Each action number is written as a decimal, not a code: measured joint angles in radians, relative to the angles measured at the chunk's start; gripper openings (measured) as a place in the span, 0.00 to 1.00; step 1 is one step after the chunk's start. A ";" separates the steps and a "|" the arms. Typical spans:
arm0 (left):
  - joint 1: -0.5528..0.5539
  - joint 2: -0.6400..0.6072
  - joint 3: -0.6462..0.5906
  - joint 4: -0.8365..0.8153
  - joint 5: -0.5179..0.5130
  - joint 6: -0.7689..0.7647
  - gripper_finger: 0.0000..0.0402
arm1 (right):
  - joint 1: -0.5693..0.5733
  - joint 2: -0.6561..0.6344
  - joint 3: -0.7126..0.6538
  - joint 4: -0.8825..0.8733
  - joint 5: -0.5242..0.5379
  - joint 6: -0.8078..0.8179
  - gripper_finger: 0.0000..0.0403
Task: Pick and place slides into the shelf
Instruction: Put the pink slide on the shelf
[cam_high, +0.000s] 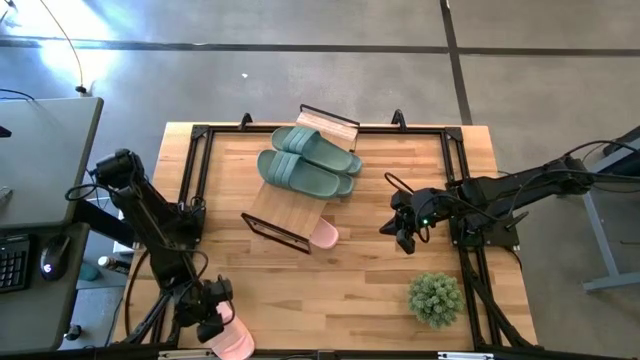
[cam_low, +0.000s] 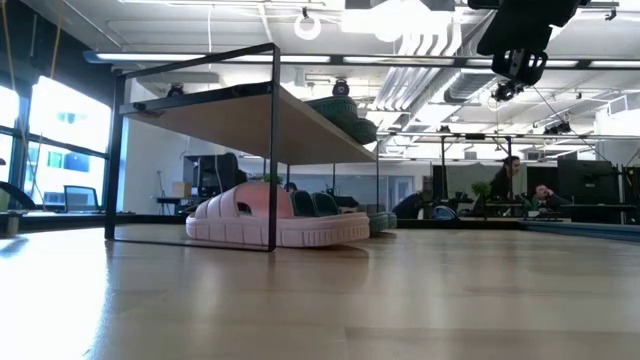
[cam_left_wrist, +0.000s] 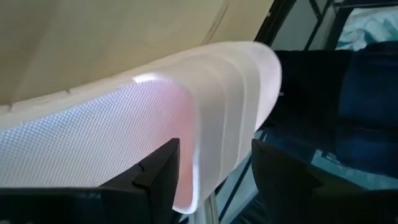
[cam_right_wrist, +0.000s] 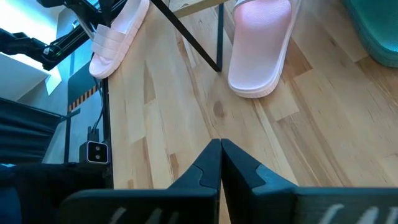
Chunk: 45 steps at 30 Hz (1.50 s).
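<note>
- Left gripper (cam_high: 212, 318) is open around a pink slide (cam_high: 234, 345) at the table's near edge.
- Right gripper (cam_high: 404, 238) hangs clenched and empty, far across the table.
- Second pink slide (cam_high: 324, 235) lies under the shelf (cam_high: 285, 208).
- Two green slides (cam_high: 307, 161) sit on top.

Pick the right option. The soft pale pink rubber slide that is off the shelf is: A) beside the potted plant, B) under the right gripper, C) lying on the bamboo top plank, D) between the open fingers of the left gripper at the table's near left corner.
D: the left gripper has its fingers on either side of the soft pale pink rubber slide at the near left corner of the wooden table, as the left wrist view confirms.
</note>
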 joint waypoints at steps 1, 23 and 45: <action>0.000 -0.005 0.000 -0.001 -0.004 0.000 0.45 | 0.000 0.000 0.000 0.000 0.000 0.000 0.00; 0.000 0.069 0.001 0.108 0.064 0.033 0.45 | 0.000 0.000 0.000 0.000 0.000 0.001 0.00; 0.000 0.097 0.000 0.158 0.045 0.100 0.03 | 0.000 0.000 0.000 -0.003 0.001 0.000 0.00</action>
